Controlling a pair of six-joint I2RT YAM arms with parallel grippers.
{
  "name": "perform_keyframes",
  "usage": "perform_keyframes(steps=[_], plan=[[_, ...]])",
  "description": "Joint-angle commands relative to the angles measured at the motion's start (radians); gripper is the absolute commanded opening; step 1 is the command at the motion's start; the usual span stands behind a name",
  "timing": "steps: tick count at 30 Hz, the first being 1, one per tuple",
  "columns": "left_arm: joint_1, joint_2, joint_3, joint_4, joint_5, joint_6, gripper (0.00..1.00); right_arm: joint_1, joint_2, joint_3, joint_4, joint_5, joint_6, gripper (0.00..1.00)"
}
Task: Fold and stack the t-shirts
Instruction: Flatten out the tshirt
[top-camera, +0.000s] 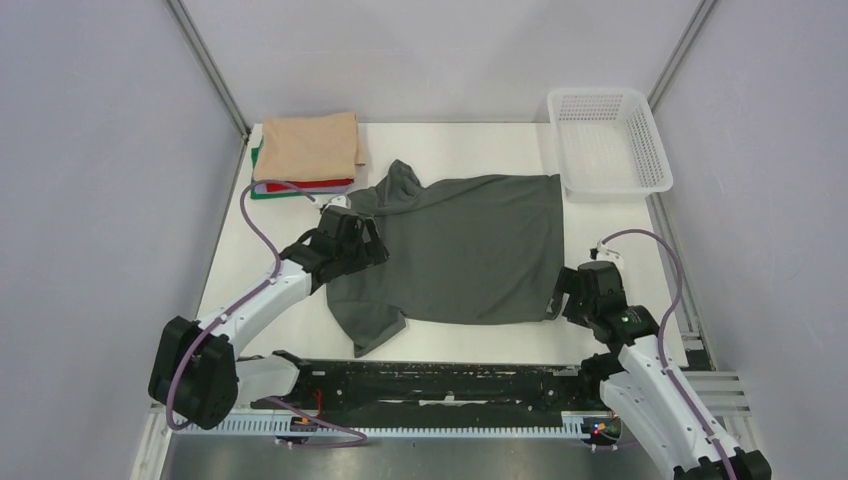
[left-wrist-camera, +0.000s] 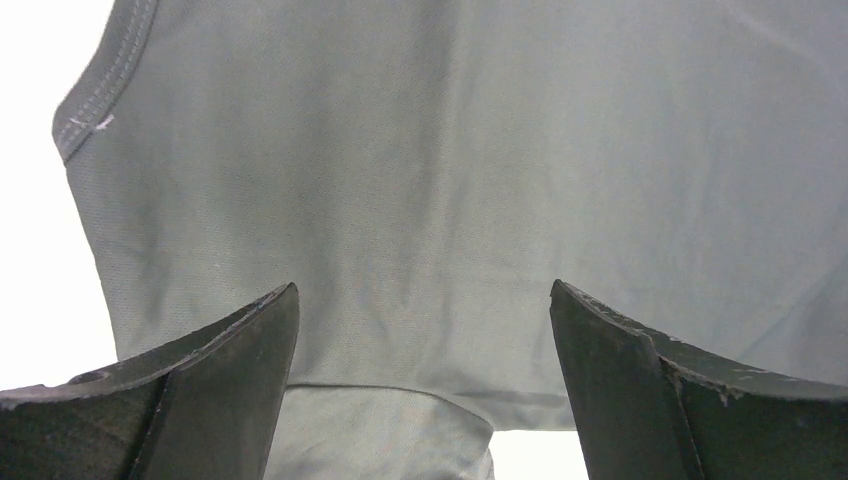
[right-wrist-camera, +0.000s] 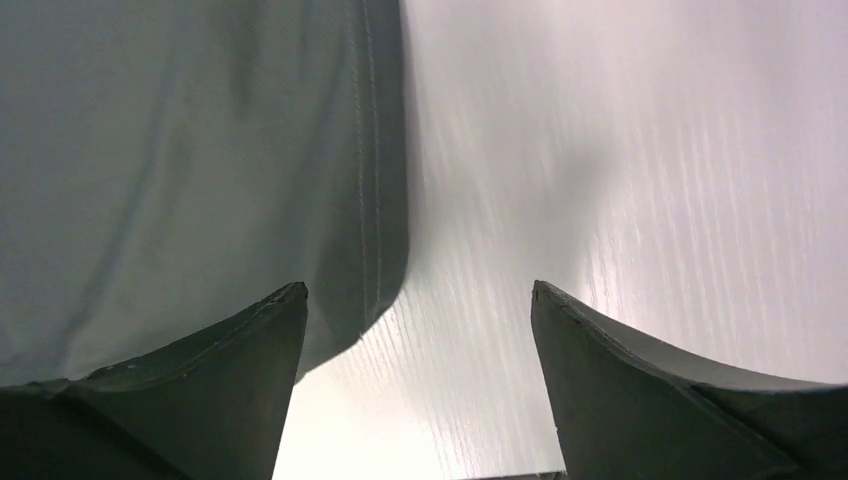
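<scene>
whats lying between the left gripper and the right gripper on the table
The dark grey t-shirt, spread flat: its body fills the stretch from the left gripper to the right gripper at its hem. The top view shows it.

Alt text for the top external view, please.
A dark grey t-shirt lies spread on the white table, the left gripper over its sleeve end and the right gripper at its hem corner. Folded shirts and a white basket sit at the far edge.
</scene>
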Motion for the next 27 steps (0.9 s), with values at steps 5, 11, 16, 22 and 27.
perform_keyframes(steps=[5, 11, 16, 22, 27], plan=[[-0.002, 0.089, -0.03, 0.14, 0.03, -0.069, 1.0, -0.002, 0.007, -0.019, -0.069, -0.033, 0.042, 0.61], [-0.001, 0.142, -0.031, 0.172, 0.038, -0.073, 1.0, -0.002, 0.073, -0.079, 0.08, -0.175, -0.009, 0.51], [-0.001, 0.162, -0.03, 0.179, 0.032, -0.072, 1.0, -0.001, 0.141, -0.088, 0.146, -0.227, -0.018, 0.42], [-0.001, 0.186, -0.039, 0.192, -0.006, -0.079, 1.0, -0.002, 0.167, -0.079, 0.13, -0.201, 0.007, 0.11], [0.0, 0.212, -0.041, 0.193, -0.029, -0.083, 1.0, 0.0, 0.182, 0.02, -0.001, -0.056, -0.017, 0.0]])
